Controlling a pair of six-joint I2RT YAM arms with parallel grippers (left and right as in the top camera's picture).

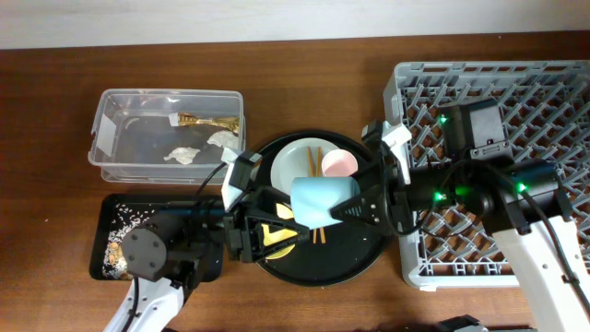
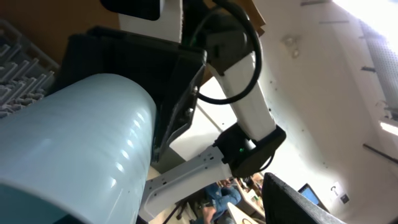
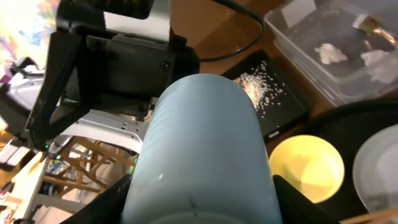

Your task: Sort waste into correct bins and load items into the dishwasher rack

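1. Overhead: we see the light blue cup (image 1: 323, 198) lying on its side in the air over the round black tray (image 1: 364, 263), between the left gripper (image 1: 279, 228) and the right gripper (image 1: 355, 208). The pink cup (image 1: 338, 164) and the plate (image 1: 290, 166) sit on that tray, and the dishwasher rack (image 1: 544, 83) is to the right.
2. Left wrist: the cup fills the lower left. One left finger (image 2: 292, 202) stands clear of its wall with background showing between, so we read this gripper as spread and not gripping.
3. Right wrist: the cup sits between the right fingers (image 3: 292, 199), which hug its sides, so we take it as clamped there. The yellow bowl (image 3: 308, 168) lies below. We judge the step to be loading the cup. The next move calls for the right arm to swing over the rack and turn the cup mouth-down between the pegs.
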